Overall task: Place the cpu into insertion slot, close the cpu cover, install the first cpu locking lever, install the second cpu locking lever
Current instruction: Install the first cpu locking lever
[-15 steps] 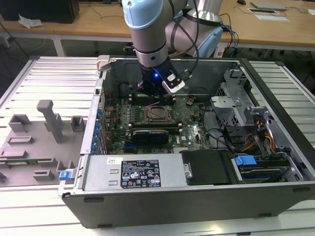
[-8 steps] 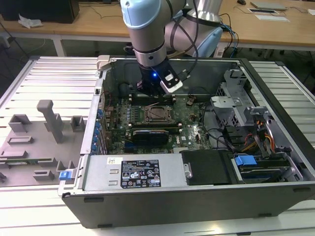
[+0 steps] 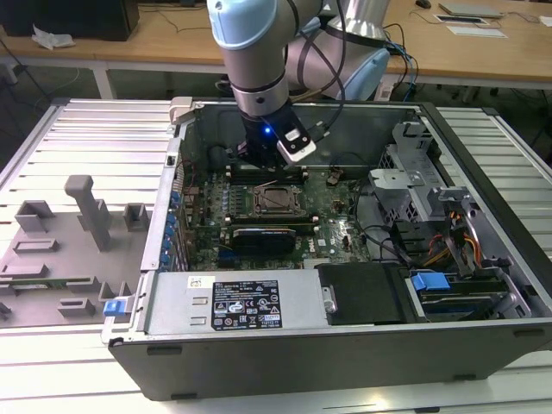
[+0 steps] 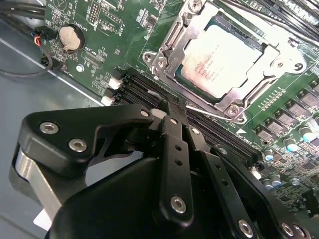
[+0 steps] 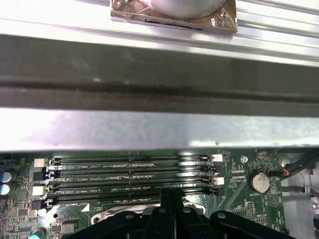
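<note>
**Tool at the socket edge, chip seated and cover down**

The arm (image 3: 259,52) reaches down into the open computer case (image 3: 345,345), which lies on its side on the slatted tabletop (image 3: 86,138). That posture lets the tool (image 3: 259,155) meet the motherboard (image 4: 114,30) from above. In both wrist views the tool's (image 4: 168,105) two fingers are drawn together into one narrow tip (image 5: 172,191), a shape suited to pressing or hooking a thin part rather than carrying a chip. Whether anything is pinched between them cannot be told.

Just beyond the tip lies the insertion slot (image 3: 278,200), with the cpu (image 4: 219,62) flat inside it, its pale metal top showing through the window of the cpu cover (image 4: 174,55). The cover lies flat over the chip's margins, which judged from these views means placing and closing are done.

A thin wire locking lever (image 4: 212,112) runs along the cover's edge nearest the tool, one end close beside the tip; contact cannot be confirmed, nor whether the lever is latched. The tip stands over the black memory slots (image 5: 134,174) that border the socket on the tool's side. A coin battery (image 4: 70,37) sits well off to one side of the tool
</note>
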`<state>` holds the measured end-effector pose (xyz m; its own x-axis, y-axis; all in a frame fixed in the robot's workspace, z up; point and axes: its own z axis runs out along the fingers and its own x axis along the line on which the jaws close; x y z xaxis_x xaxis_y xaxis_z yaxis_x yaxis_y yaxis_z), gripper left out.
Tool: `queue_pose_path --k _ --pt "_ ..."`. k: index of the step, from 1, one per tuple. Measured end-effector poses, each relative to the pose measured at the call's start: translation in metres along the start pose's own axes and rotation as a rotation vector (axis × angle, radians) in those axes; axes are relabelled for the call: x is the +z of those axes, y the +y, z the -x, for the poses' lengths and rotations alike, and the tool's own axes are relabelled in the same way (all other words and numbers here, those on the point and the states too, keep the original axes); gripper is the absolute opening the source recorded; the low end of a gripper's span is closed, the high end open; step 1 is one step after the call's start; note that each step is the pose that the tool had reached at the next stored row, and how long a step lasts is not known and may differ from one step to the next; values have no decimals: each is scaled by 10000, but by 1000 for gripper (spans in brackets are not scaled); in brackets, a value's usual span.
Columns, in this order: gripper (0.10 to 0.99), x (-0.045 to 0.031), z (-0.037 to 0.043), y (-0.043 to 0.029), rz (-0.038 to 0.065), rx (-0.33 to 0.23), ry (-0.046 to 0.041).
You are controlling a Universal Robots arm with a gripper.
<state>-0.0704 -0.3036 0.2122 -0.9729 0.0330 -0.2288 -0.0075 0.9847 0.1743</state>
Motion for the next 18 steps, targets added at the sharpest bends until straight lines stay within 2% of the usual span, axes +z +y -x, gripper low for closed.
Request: queue_pose_path --k 6,7,8,10,18 --pt "106 9 -13 22 -59 234 -41" --pt "106 13 -22 31 -80 330 -60" --pt "106 20 -33 34 -147 603 -108" --pt "106 25 -49 44 -188 782 -141" --pt "106 57 -65 61 -274 1097 -200"
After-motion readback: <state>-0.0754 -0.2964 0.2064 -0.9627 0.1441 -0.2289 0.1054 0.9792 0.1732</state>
